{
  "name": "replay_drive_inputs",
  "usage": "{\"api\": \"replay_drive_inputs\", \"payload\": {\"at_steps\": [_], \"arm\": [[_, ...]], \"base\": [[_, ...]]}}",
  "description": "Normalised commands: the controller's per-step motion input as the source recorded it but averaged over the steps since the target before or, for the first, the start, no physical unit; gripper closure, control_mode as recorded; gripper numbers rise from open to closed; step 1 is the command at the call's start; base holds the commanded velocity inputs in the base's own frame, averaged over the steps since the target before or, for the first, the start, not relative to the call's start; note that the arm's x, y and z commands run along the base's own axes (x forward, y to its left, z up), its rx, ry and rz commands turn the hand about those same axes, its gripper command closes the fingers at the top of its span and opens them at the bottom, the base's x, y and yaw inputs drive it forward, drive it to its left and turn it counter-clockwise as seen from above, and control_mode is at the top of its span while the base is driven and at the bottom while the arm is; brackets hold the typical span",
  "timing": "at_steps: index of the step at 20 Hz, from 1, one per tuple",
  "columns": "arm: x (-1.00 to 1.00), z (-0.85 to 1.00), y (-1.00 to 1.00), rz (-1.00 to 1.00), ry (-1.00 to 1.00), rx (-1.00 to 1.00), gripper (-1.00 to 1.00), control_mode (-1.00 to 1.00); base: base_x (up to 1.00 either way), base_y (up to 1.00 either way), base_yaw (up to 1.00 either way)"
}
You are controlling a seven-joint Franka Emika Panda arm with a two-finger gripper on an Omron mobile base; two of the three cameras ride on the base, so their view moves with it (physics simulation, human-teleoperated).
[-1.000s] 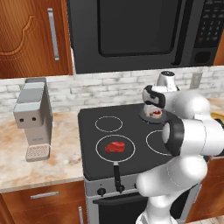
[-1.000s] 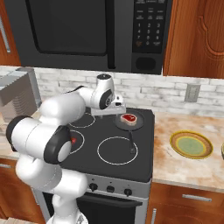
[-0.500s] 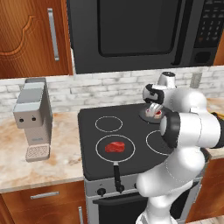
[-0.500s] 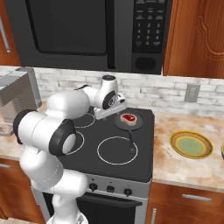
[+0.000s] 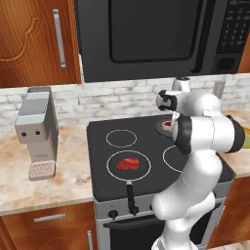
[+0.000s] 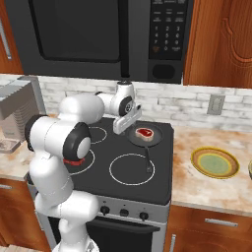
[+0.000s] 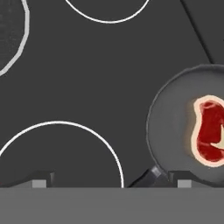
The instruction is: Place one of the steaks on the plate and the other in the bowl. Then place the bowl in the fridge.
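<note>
One steak [image 6: 144, 132] lies in a dark pan [image 6: 156, 139] on the stove's back right burner; in the hand view this steak [image 7: 210, 133] and the pan [image 7: 175, 118] sit at the right. The other steak [image 5: 128, 163] lies in a pan [image 5: 113, 168] on the front left burner. My gripper [image 6: 127, 123] hangs open just left of the back pan, pointing down at the bare stove top [image 7: 87, 78], with nothing between its fingertips [image 7: 41, 179]. The yellow-rimmed green plate [image 6: 215, 163] rests on the counter to the right. The bowl's edge just shows to the right of the plate; the fridge is out of view.
A black microwave [image 5: 151, 39] hangs low over the stove. A grey coffee machine [image 5: 36, 129] stands on the counter to the left. Both pan handles [image 5: 131, 195] point toward the stove's front edge. Wooden cabinets [image 6: 221, 44] flank the microwave.
The arm has folded in, its elbow swinging toward the stove's middle. The hand has stayed beside the back pan with its jaws open. Both steaks lie where they were.
</note>
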Motion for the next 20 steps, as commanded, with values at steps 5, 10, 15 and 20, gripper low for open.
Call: {"api": "replay_drive_inputs", "payload": {"at_steps": [5, 10, 15, 20], "arm": [[0.00, -0.12, -0.10, 0.14, 0.00, 0.00, -1.00, -1.00], [0.12, -0.33, 0.00, 0.13, 0.00, -0.02, -1.00, -1.00], [0.35, -0.07, 0.00, 0.12, 0.00, -0.02, -1.00, -1.00], [0.43, 0.02, -0.01, 0.17, 0.00, 0.00, -1.00, -1.00]], "base": [[0.00, 0.00, 0.00], [0.00, 0.00, 0.00], [0.00, 0.00, 0.00], [0.00, 0.00, 0.00]]}}
